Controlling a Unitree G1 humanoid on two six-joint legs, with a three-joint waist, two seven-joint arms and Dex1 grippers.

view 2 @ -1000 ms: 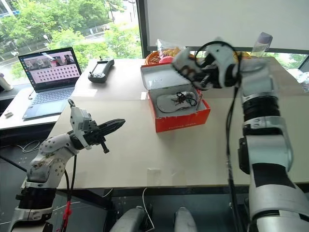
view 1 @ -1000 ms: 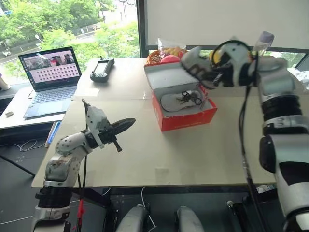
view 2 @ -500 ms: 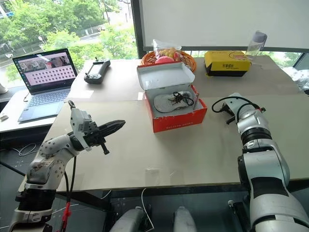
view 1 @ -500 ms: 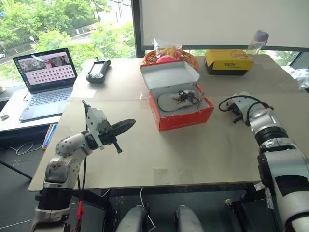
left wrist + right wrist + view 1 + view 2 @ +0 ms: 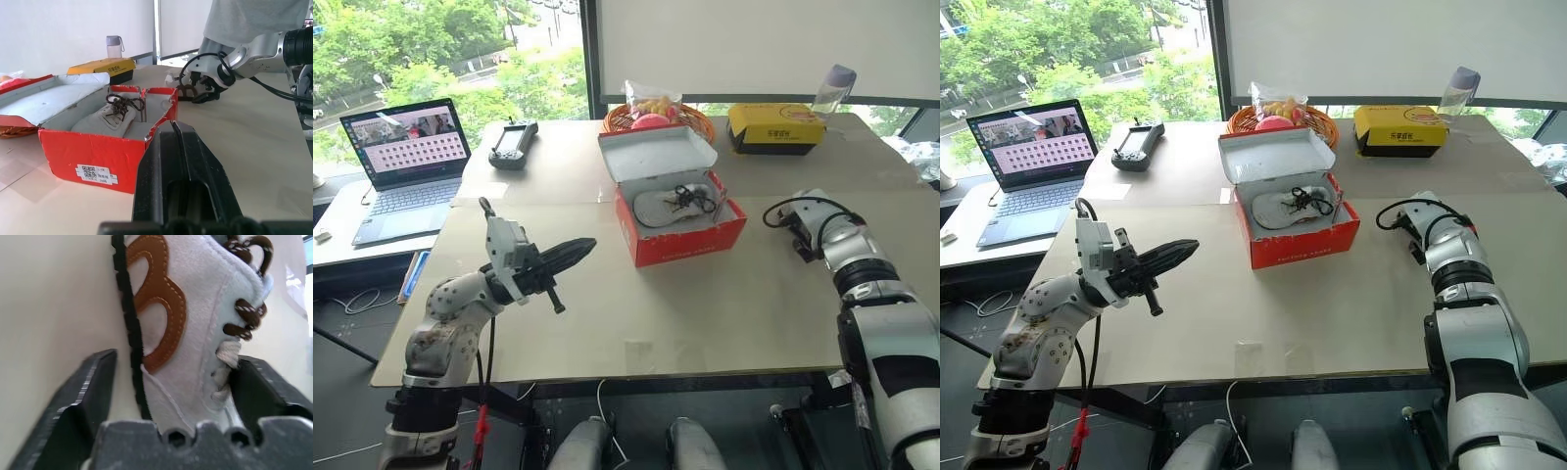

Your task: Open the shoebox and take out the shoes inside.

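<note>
The red shoebox (image 5: 685,245) stands open mid-table, its lid (image 5: 656,152) tipped back. One light grey shoe (image 5: 671,204) with dark laces lies inside it. My right gripper (image 5: 793,230) rests low on the table to the right of the box. It is open, and a second shoe (image 5: 186,333), white with a brown patch and brown laces, lies on its side between the spread fingers (image 5: 83,396). My left gripper (image 5: 592,243) hovers shut and empty to the left of the box, pointing toward it.
A laptop (image 5: 406,147) sits at the far left with a black controller (image 5: 514,142) beside it. Behind the shoebox are a fruit basket (image 5: 656,116), a yellow box with a black base (image 5: 775,125) and a bottle (image 5: 832,88).
My right arm swung from above the shoebox down to the table on the right with a shoe, and its fingers have now spread. The left gripper has hardly moved.
</note>
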